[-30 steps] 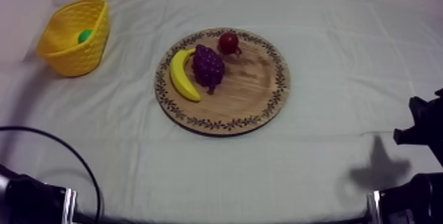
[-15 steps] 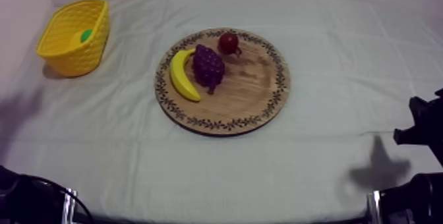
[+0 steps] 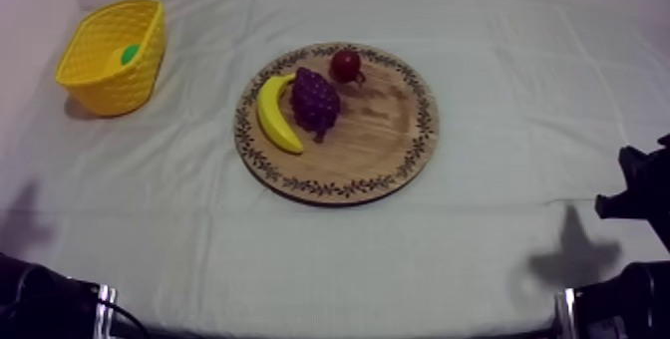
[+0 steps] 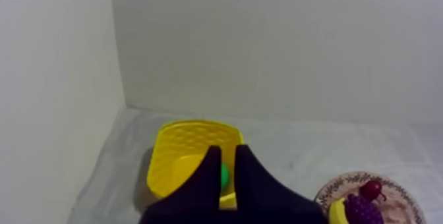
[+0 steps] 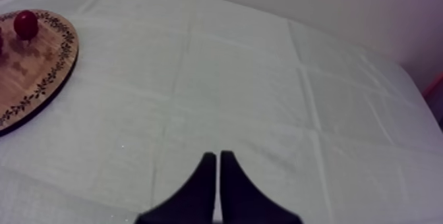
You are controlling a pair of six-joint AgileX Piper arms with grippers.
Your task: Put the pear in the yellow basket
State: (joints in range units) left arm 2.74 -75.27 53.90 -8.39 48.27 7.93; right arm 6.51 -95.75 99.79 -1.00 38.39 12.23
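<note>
The table is spread with a grey-white cloth, creased into a grid of fold lines. Plain pale walls close in behind it and meet in a corner just beyond the table's far left corner.

From above, the wooden board lies near the middle of the table. A banana sits along its left edge, a bunch of grapes lies against the banana, and a small red fruit sits by the far rim. The yellow basket stands at the far left corner, well apart from the board, and the pear lies inside it as a spot of green. A dark shadow falls on the cloth near the front right corner.

The left wrist view adds the wall corner and looks down into the basket. The left gripper hangs in front of the basket, its fingers a little apart with nothing held, and the pear shows green through the gap.

The right wrist view looks across the bare right side of the cloth to the board's rim and the red fruit. The right gripper hovers over the cloth with its fingers pressed together in a narrow wedge.
</note>
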